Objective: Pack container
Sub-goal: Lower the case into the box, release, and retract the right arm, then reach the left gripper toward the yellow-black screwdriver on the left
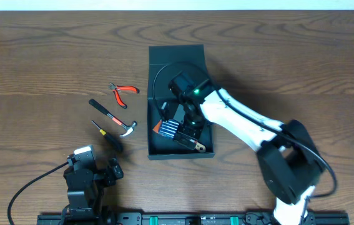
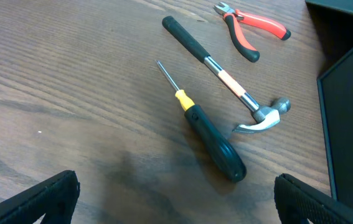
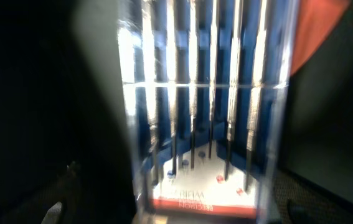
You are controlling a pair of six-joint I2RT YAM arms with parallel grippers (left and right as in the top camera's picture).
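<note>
Wooden bench (image 1: pixel 39 62), your right claw (image 1: pixel 188 125) inside the container (image 1: pixel 177 56).
Your left claw (image 2: pixel 176 186) gapes empty; right's open too, not holding the clear case (image 3: pixel 195 124).

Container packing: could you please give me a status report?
Left gripper open, empty. Right gripper inside container at screwdriver set, open, not gripping it. Hammer, pliers, screwdriver not yet packed.

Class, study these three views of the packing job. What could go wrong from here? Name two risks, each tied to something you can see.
The clear tool case sits askew in the container under the right gripper, so the hammer may not fit flat beside it. The hammer's claw lies close to the screwdriver handle, so picking up either could knock the other.
</note>
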